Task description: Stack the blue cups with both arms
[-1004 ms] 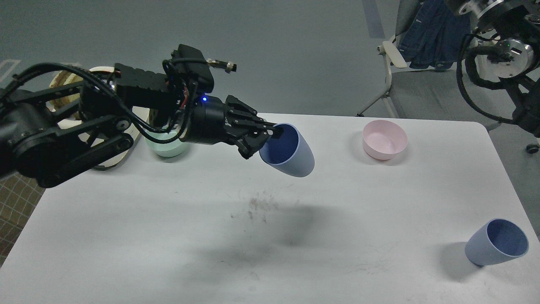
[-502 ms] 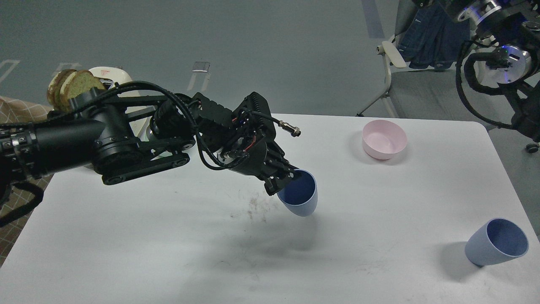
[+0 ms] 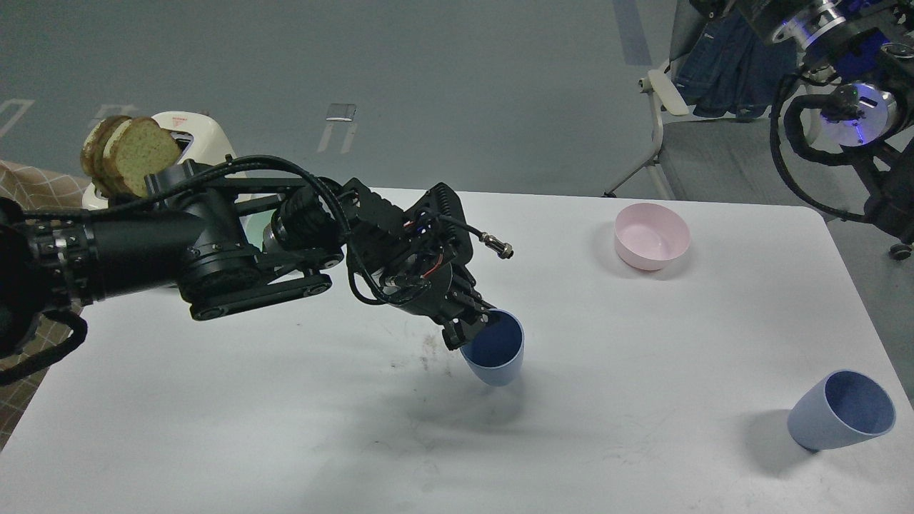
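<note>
My left gripper (image 3: 469,327) is shut on the left rim of one blue cup (image 3: 495,351), one finger inside it. The cup is nearly upright, mouth up, with its base at or just above the white table (image 3: 285,442) near the middle; I cannot tell if it touches. The second blue cup (image 3: 841,410) stands alone, upright, at the table's front right corner. My right arm (image 3: 846,107) is raised beyond the table's far right corner, and its gripper does not show.
A pink bowl (image 3: 651,237) stands at the back right of the table. A white toaster (image 3: 193,132) with bread slices (image 3: 132,153) is at the back left, behind my left arm. A chair (image 3: 685,135) with a denim jacket stands beyond the table.
My left arm has swung the held cup forward and down, from high over the back of the table to the surface near the middle, turning it mouth-up. The right arm has shifted slightly.
</note>
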